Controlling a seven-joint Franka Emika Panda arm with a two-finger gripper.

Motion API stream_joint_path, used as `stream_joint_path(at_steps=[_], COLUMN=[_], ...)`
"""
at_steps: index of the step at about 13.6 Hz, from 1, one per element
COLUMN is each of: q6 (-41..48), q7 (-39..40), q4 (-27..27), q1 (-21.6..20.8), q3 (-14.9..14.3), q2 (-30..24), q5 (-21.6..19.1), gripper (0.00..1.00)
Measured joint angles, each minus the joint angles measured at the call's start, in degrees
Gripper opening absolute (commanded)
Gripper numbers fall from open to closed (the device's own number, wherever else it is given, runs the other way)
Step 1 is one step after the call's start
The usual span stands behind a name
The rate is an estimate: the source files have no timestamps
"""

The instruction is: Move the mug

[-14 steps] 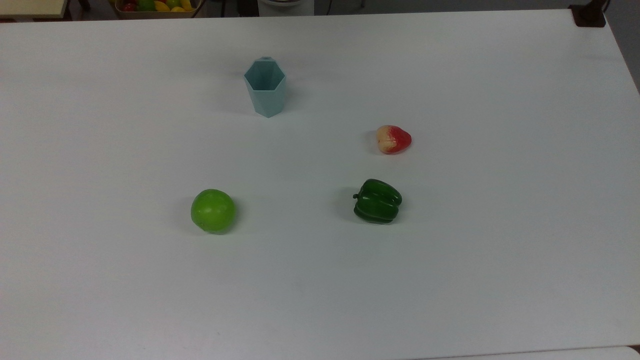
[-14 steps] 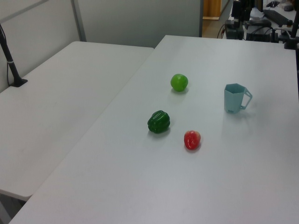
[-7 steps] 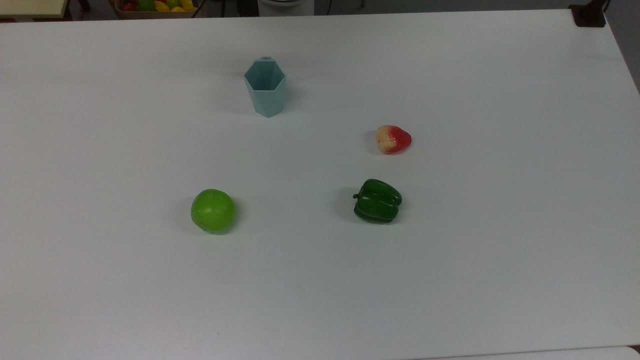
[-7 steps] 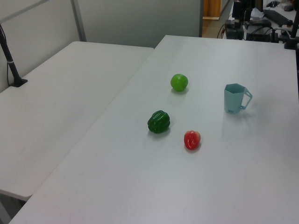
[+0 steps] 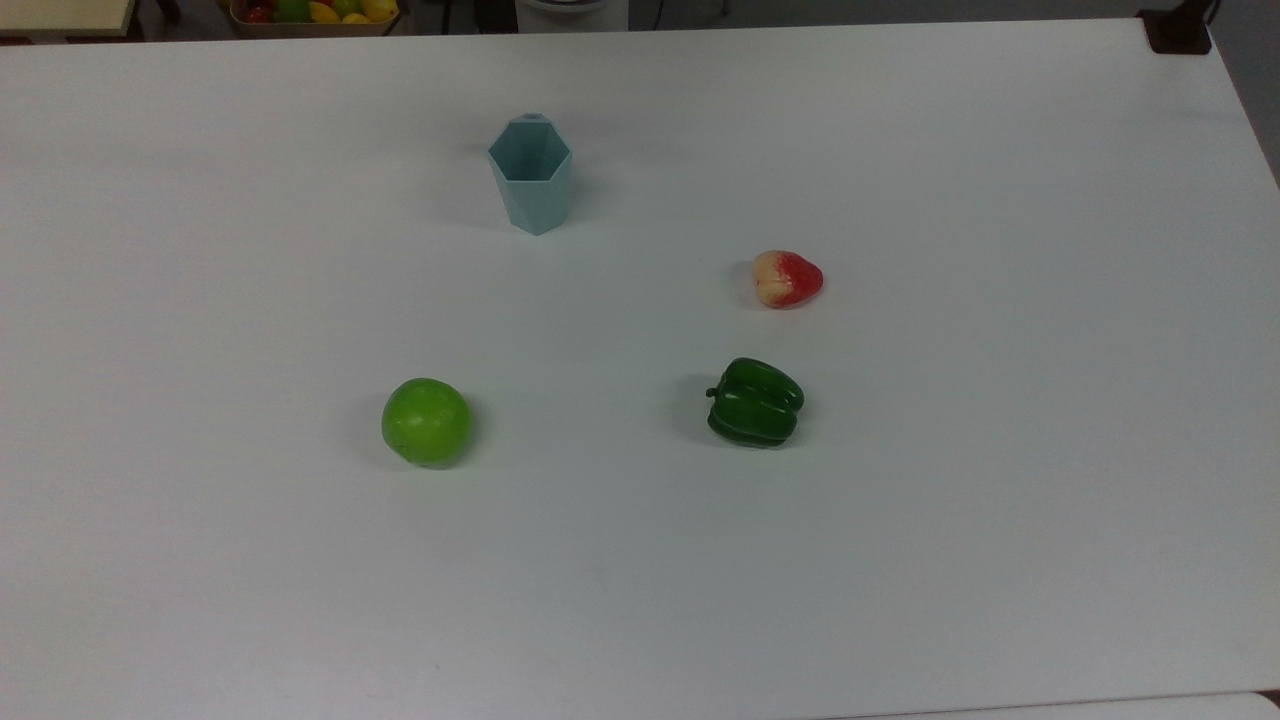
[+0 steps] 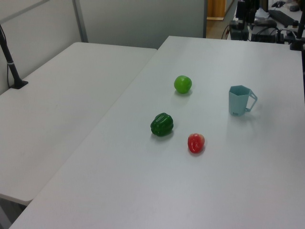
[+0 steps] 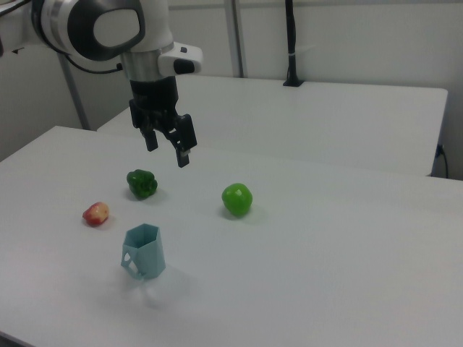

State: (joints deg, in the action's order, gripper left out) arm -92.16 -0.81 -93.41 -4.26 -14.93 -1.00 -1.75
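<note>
We see a pale teal-blue mug (image 5: 531, 175) on a plain white table (image 5: 900, 550). The apple (image 5: 426, 421) is bright green, the bell pepper (image 5: 755, 402) a darker, glossy green. The strawberry-shaped fruit (image 5: 787, 278) is red, fading to cream on the top view's left. The gripper (image 7: 166, 148) is black below a white and grey arm (image 7: 108, 29).

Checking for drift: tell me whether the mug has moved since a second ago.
No. In the top view the mug keeps its place relative to the apple.
</note>
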Motion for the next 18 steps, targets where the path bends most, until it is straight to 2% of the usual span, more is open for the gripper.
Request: stream_joint_path(at_steps=[4,7,8,11,14,16,18], q6=[0.07,-0.86,-2.54,-9.84,-15.84,-19.17,-23.63], q7=[0.01,0.15,0.16,0.05,-0.21,-1.01,-2.22], q4=[-0.27,-2.21,-4.82,-17.94,-31.55,-36.87,-40.49], q1=[-0.42,0.13,0.45,2.93,2.99,2.99,2.99], q3=[0.18,2.04,3.16,10.26,12.53,14.65,15.81], q2=[0.27,-0.53,-1.81,-7.93,-14.25,-15.51,-15.52], q5=[-0.37,-1.17,-1.33,-1.39,-1.4,-1.4,-1.4], gripper=[1.0,1.0,1.0,1.0,1.0,0.99,0.92])
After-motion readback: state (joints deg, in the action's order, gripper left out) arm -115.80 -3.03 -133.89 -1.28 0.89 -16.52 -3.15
